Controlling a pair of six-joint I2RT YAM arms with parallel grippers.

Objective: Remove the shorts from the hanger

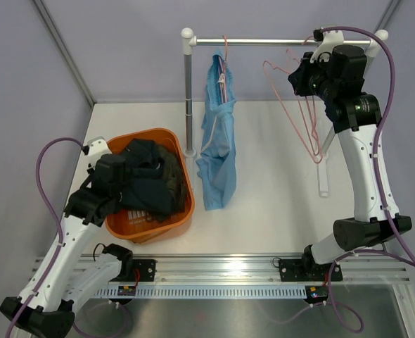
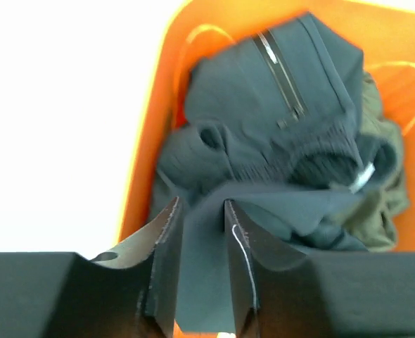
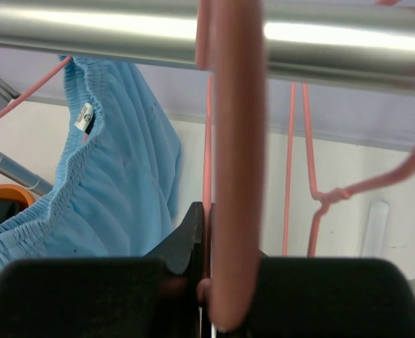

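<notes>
The light blue shorts [image 1: 217,141] hang from a pink hanger [image 1: 224,53] on the rack's rail [image 1: 271,41]; they also show in the right wrist view [image 3: 102,190]. The dark navy shorts [image 2: 278,120] lie bunched in the orange basket [image 1: 188,208], with the dark olive shorts [image 2: 385,211] under them at the right. My left gripper [image 2: 200,232] is over the basket [image 2: 143,148], partly open and opening over the navy shorts. My right gripper [image 3: 209,282] is up at the rail [image 3: 123,24], shut on the wire of an empty pink hanger [image 3: 235,141].
Empty pink hangers [image 1: 302,116] hang at the right of the rail, next to my right gripper [image 1: 302,76]. The rack's left post [image 1: 188,98] stands beside the basket; its right foot [image 1: 323,184] rests on the white table.
</notes>
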